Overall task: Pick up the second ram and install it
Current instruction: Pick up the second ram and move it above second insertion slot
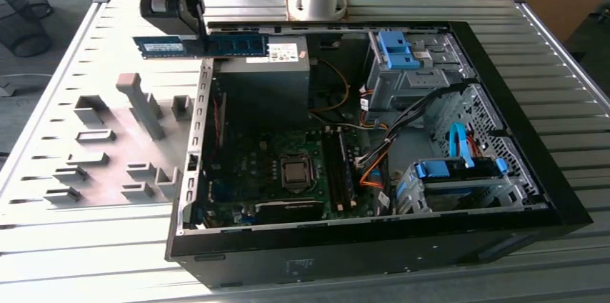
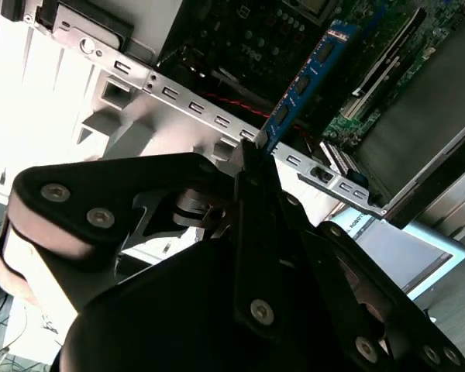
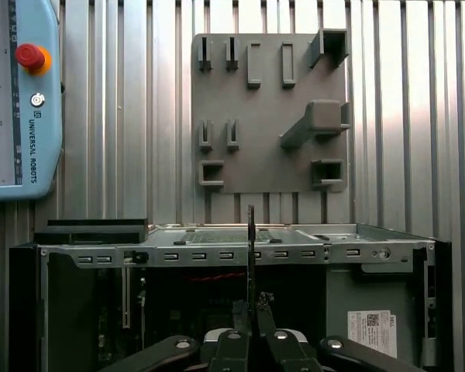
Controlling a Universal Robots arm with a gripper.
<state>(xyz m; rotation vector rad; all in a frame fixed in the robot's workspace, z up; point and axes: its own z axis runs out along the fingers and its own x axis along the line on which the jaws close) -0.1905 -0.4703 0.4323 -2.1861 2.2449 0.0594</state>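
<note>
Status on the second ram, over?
Hand shut on second ram. Ram aloft over computer case rim, not yet in a memory slot. No obstruction seen.

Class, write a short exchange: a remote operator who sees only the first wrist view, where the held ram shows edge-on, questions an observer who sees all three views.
Operator: I see a thin dark edge in the gripper. Is that the second ram?
Observer: Yes. The second wrist view shows its blue face with a row of black chips.
Operator: Where is it relative to the computer?
Observer: In the exterior view it hangs level across the open case's wall, on the side of the grey holder plate.
</note>
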